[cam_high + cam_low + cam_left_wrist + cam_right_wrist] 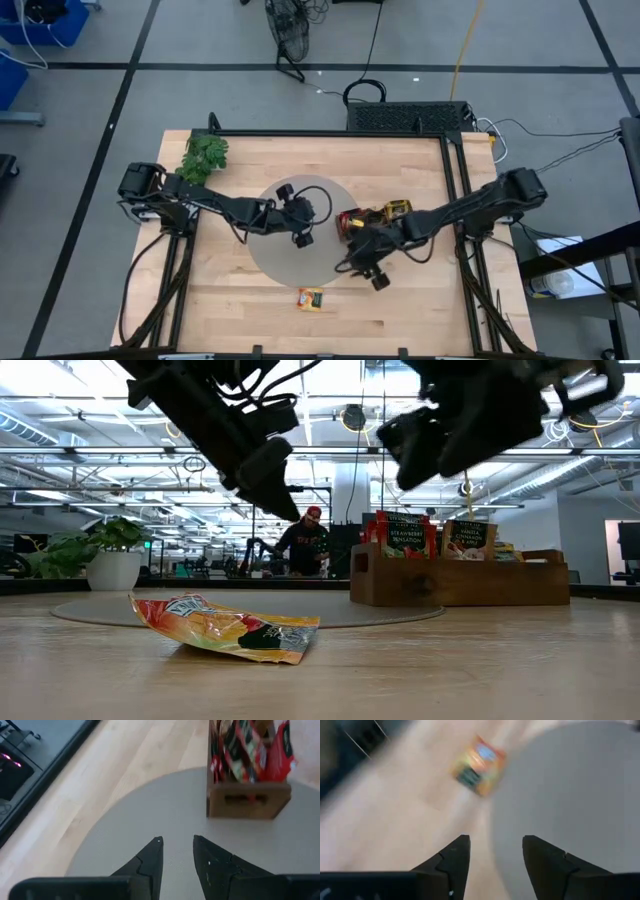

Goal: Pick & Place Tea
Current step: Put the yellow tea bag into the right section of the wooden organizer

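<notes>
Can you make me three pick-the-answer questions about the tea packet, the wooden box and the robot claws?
1. Where does the orange-yellow flat tea sachet lie?
A. on the bare wooden table
B. inside the brown wooden tray
C. on the grey round mat

2. What colour are the packets at the end of the brown wooden tray that faces the left wrist camera?
A. blue
B. red
C. green

3. How are the right claw fingers?
A. shut on a sachet
B. apart, holding nothing
C. shut on the leafy sprig

Answers: 1 A, the high view shows it on wood, off the grey round mat. 2 B, red packets stand in it. 3 B, the right wrist view shows a gap with nothing in it.
</notes>
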